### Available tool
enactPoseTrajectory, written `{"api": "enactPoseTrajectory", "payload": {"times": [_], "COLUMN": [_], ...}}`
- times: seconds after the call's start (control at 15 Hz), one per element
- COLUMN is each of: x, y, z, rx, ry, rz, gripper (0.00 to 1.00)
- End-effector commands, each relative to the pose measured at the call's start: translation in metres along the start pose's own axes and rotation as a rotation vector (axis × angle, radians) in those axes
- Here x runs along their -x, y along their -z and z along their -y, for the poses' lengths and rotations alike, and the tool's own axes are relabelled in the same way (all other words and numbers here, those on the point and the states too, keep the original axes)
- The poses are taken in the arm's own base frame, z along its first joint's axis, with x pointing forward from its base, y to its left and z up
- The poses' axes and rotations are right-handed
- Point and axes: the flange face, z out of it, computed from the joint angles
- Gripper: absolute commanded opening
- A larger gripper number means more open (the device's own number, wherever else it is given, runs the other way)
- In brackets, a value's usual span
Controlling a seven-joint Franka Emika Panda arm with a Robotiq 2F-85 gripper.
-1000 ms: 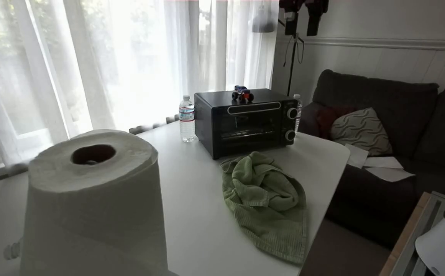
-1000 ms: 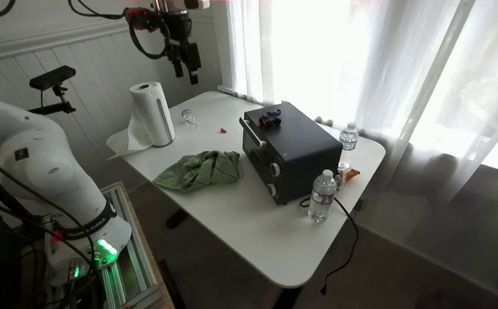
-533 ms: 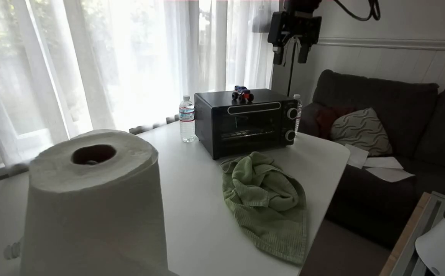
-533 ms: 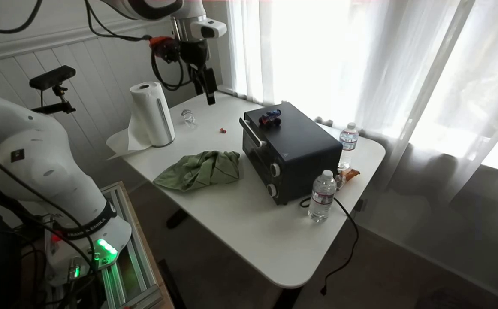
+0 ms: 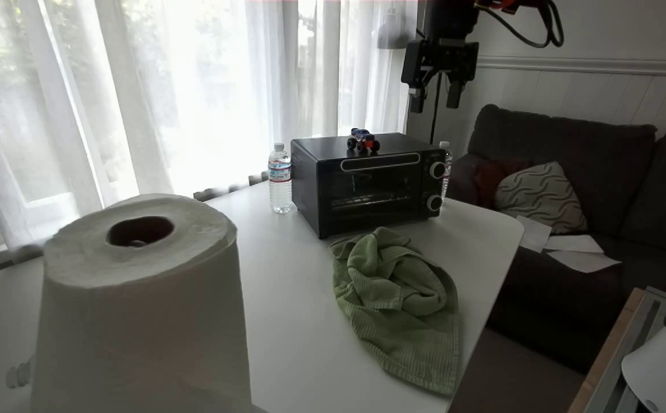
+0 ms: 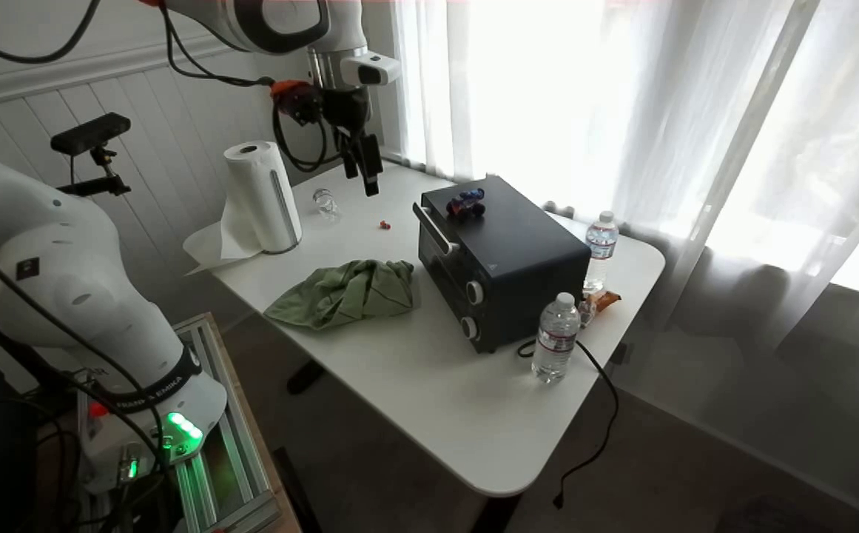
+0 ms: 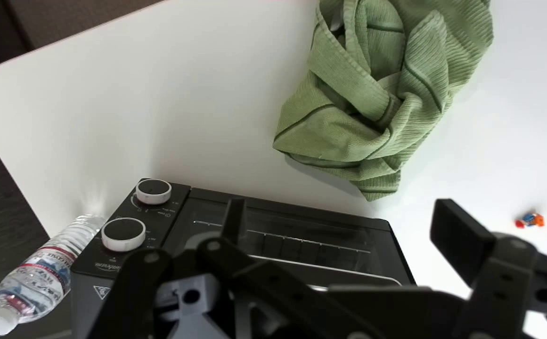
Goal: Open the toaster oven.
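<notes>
Toaster oven (image 6: pixel 529 248), black, box-shaped; set upright on the white table (image 6: pixel 429 414). A crumpled green towel (image 6: pixel 348 295) is laid just before its front; a toy monster truck (image 5: pixel 362 141) is carried on its top.

Progress: judged to be at the approach. The glass door (image 5: pixel 370 189) is seen closed, and the handle bar (image 5: pixel 380 162) along its upper edge is untouched. Nothing of the opening is done. Remaining, in all likelihood: the bar to be reached, then gripped or hooked, and the door to be drawn outward and down, a bottom hinge being supposed from the bar's high place.

Bearing: the door is turned toward the towel and the table side nearest the robot base (image 6: pixel 196 400). The long axis is taken along the front, parallel to the bar; at one end are set the upper control knob (image 6: pixel 475 292) and lower control knob (image 6: pixel 470 328), with a water bottle (image 6: pixel 556 338) stood near that end. In the wrist view the axis is laid crosswise, slightly slanted, knobs at left.

Gripper (image 5: pixel 435 101): suspended above the table, pointed down, apart from the oven in both exterior views; jaws parted wide, nothing held.
</notes>
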Motion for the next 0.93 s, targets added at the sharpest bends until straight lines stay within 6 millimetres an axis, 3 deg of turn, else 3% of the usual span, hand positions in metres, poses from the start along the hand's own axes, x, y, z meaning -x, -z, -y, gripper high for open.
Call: {"api": "enactPoseTrajectory", "payload": {"times": [0.0, 0.4, 0.53, 0.87], "x": [0.0, -0.025, -0.036, -0.058], "y": [0.0, -0.024, -0.033, -0.055], "z": [0.0, -0.012, -0.016, -0.022], "rx": [0.0, -0.018, -0.024, -0.037], "ry": [0.0, -0.029, -0.042, -0.067], "rz": [0.001, 0.001, -0.007, -0.016], "gripper": [1.0, 1.0, 0.74, 0.38]}}
